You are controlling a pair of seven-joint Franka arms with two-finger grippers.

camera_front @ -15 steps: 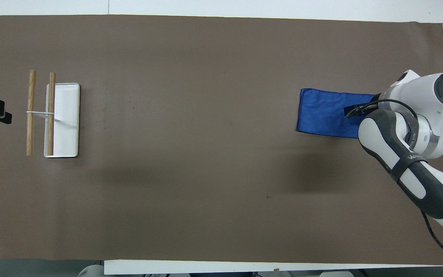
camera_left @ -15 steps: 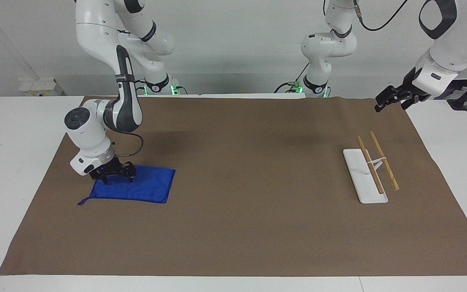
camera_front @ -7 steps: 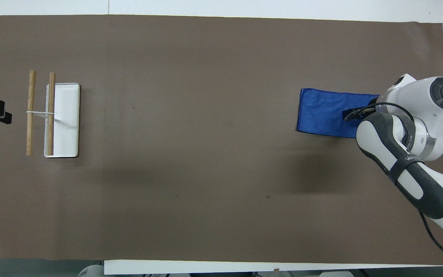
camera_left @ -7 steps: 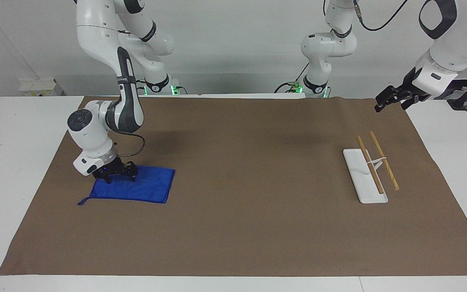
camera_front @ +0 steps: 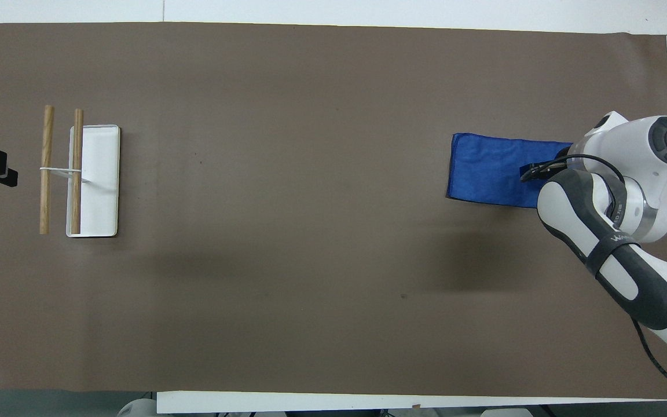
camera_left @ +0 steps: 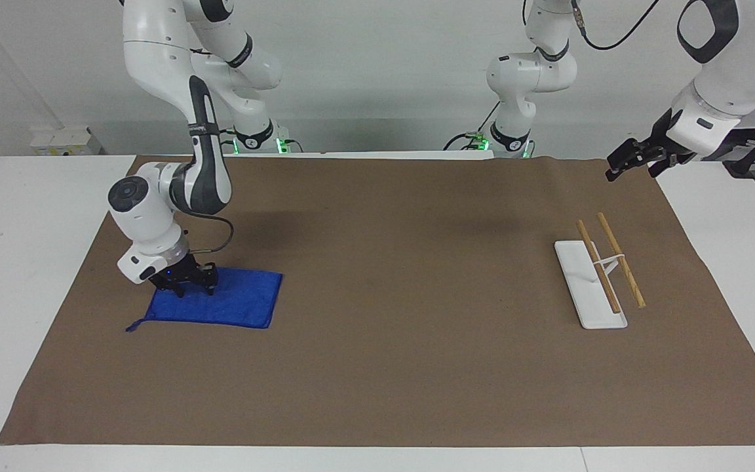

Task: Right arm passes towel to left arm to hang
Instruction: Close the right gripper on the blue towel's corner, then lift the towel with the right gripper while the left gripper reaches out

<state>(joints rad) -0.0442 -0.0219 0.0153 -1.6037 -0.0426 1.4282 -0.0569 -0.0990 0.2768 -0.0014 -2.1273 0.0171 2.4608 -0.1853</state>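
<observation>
The blue towel (camera_left: 233,301) lies flat on the brown mat toward the right arm's end of the table, with its loop tag (camera_left: 132,326) at the corner farthest from the robots. It also shows in the overhead view (camera_front: 484,174). My right gripper (camera_left: 187,288) is down on the towel's end at the edge nearer to the robots. In the overhead view the wrist hides most of the right gripper (camera_front: 533,171). My left gripper (camera_left: 617,167) waits in the air over the mat's edge at the left arm's end, beside the rack, and shows in the overhead view (camera_front: 3,174).
A rack with a white base (camera_left: 574,269) and two raised wooden bars (camera_left: 620,259) stands toward the left arm's end; it also shows in the overhead view (camera_front: 99,174). The brown mat (camera_left: 417,328) covers the table between the towel and the rack.
My right wrist has turned and shifted slightly over the towel's end. The towel has not moved. The left arm has not moved.
</observation>
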